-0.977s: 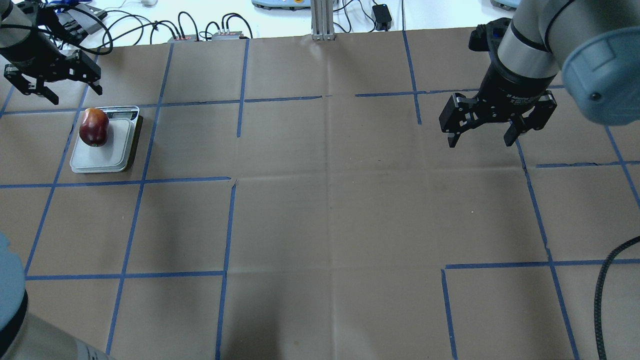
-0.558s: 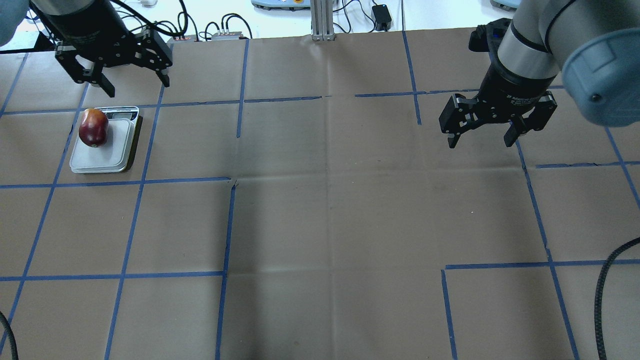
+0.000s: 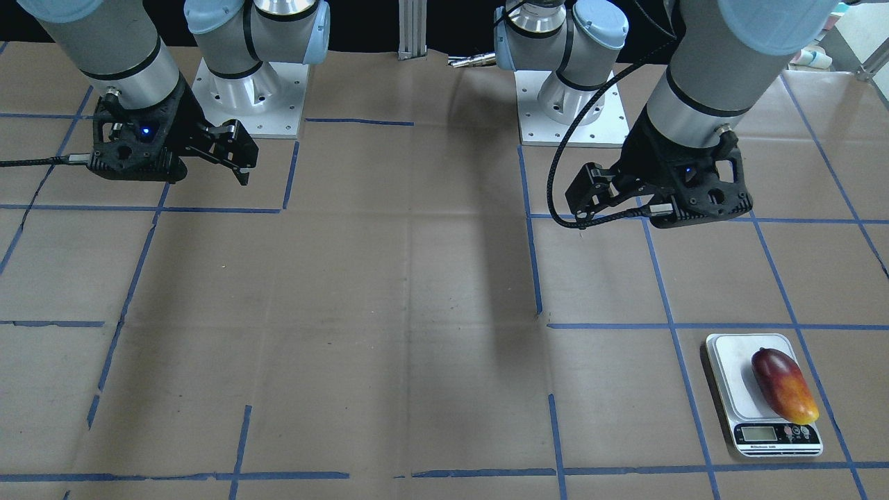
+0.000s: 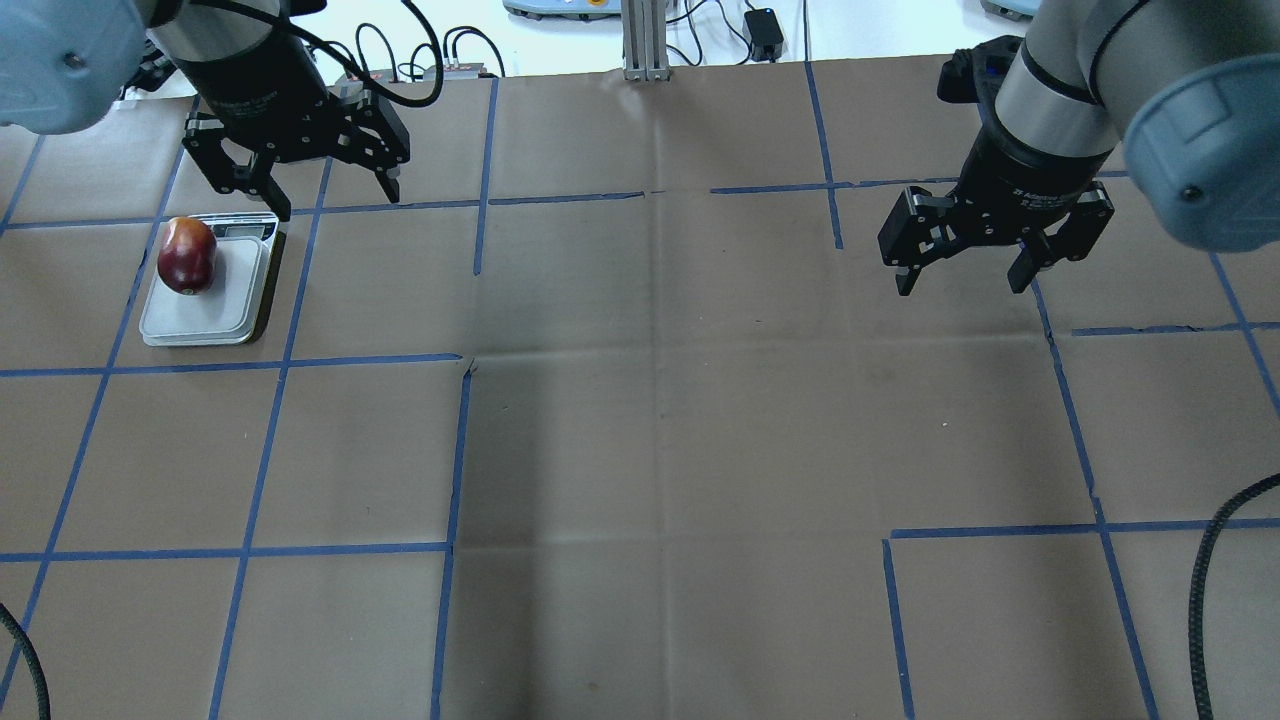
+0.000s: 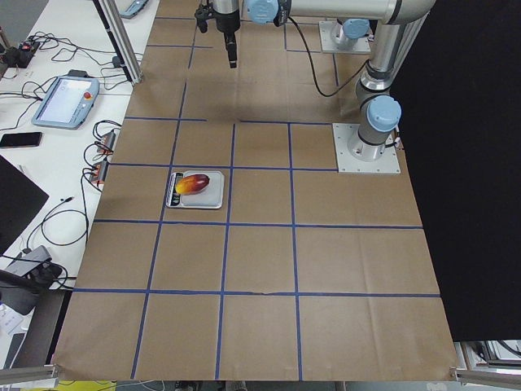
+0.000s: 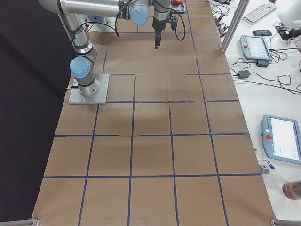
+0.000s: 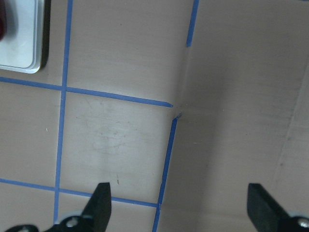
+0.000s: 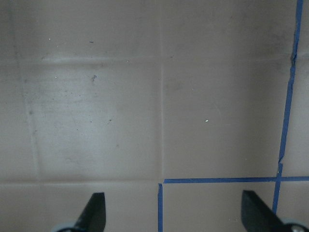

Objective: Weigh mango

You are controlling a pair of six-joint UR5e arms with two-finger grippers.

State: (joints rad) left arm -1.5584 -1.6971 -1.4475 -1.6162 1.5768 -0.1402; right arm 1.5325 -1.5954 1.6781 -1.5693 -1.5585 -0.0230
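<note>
The mango (image 4: 187, 255), dark red fading to orange-yellow, lies free on the left side of the white scale (image 4: 205, 315) at the table's far left; it also shows in the front view (image 3: 783, 385), with the scale (image 3: 729, 361) under it. My left gripper (image 4: 335, 200) is open and empty, raised in the air beyond the scale and to its right. Its wrist view shows its gripper (image 7: 178, 198) over bare paper, with the scale's corner (image 7: 19, 43) at the top left. My right gripper (image 4: 960, 285) is open and empty, raised at the far right.
Brown paper with a blue tape grid (image 4: 455, 450) covers the table. An aluminium post (image 4: 645, 40), cables and small boxes (image 4: 455, 70) line the far edge. The two arm bases (image 3: 569, 104) stand at the robot's side.
My left arm has swung right from the far left corner to a spot beyond the scale's right side, still open. The mango, scale and right arm have not moved.
</note>
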